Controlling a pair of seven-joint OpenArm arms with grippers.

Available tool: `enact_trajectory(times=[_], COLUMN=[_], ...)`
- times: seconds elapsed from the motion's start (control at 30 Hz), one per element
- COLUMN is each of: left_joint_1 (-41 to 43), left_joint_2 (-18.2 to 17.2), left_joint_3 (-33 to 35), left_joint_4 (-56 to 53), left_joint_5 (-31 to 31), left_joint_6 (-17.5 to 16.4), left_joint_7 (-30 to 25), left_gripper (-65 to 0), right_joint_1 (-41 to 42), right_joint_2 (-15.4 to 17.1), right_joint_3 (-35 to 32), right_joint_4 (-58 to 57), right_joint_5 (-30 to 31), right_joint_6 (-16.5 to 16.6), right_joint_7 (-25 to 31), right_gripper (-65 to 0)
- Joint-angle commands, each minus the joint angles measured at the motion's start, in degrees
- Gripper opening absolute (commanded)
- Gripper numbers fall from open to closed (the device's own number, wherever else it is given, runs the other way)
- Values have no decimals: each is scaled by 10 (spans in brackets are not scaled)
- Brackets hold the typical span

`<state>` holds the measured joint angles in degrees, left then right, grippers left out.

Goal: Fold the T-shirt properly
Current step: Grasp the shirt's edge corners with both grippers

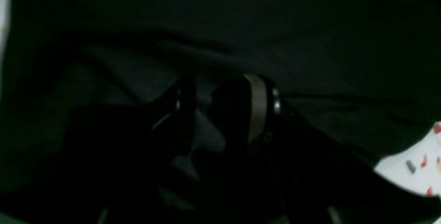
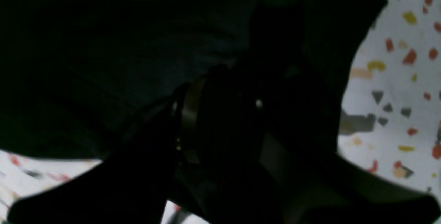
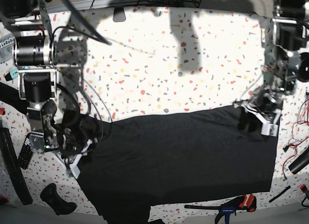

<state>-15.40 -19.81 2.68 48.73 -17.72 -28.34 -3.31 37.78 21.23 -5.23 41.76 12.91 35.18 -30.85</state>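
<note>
Fabric of the T-shirt (image 3: 183,151), dark and plain side up, is lying spread across the near half of the speckled table (image 3: 154,64), its top edge running roughly level between the two arms. Left gripper (image 3: 251,119) is moving at the shirt's upper corner on the base view's right, and its wrist view is showing the fingers (image 1: 256,108) standing apart over the cloth. Right gripper (image 3: 82,139) is moving above the opposite edge of the shirt, but its wrist view is too dark, so I cannot tell whether those fingers (image 2: 189,113) are gripping cloth or standing apart.
</note>
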Motion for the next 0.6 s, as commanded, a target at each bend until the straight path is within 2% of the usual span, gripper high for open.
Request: enact_trajectory(times=[0.0,0.07,0.13,0.27,0.43,0.57], left_joint_1=[-15,-14,-14,-12,-1,11], left_joint_2=[-4,3,6,6,6,5], left_joint_3=[-3,-3,-3,-3,-3,-4], left_joint_4=[8,8,8,8,8,9], left_joint_5=[-5,3,3,3,1,1], left_joint_6=[17,46,62,87,87,87], left_joint_7=[-16,-11,3,35,75,110], left_gripper=[-433,-433,-433,-433,-433,-433], right_joint_1=[16,11,5,-18,-57,-78], right_joint_2=[5,5,5,5,5,6], right_joint_3=[3,3,3,3,-15,-38], right_joint_4=[9,9,9,9,9,9], right_joint_5=[5,3,-28,-85,-97,-119], right_joint_6=[9,9,8,-30,-49,-77], right_joint_7=[15,17,22,28,49,47], right_gripper=[-465,-466,-466,-466,-467,-467])
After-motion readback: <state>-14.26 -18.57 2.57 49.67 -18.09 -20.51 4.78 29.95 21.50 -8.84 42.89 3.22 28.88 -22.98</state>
